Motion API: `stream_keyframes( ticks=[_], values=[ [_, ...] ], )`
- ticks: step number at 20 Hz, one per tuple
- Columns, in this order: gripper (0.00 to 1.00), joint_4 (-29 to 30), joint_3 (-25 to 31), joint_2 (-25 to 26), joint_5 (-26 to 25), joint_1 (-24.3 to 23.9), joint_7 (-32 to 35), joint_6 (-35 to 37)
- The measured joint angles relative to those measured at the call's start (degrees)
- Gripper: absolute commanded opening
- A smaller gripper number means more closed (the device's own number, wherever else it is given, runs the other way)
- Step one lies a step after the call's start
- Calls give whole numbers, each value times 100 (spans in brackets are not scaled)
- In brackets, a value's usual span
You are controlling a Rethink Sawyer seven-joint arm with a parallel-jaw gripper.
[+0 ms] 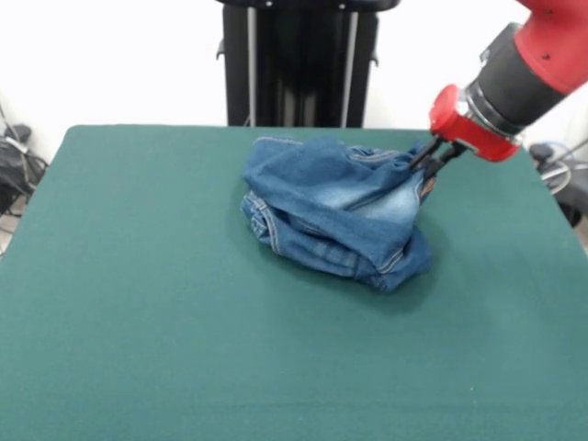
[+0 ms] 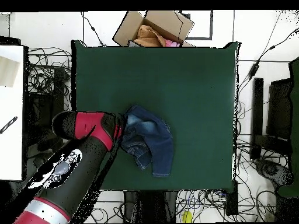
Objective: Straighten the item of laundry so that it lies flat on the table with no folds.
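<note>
Open cardboard box (image 2: 153,28) beyond one table edge; tangled cables (image 2: 44,81) across the floor.

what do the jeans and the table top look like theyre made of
The jeans look like blue denim: a matte woven cloth with faded lighter patches and pale seam stitching, soft enough to bunch in thick folds. The table shows a plain dark green cover, apparently matte fabric lying smooth; what is beneath it cannot be seen.
</note>
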Motion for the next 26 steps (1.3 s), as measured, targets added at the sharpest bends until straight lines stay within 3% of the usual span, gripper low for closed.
stream_keyframes(
  ticks=[26],
  values=[
    [0,-758,-277,419,1,260,1060,1079]
  ],
)
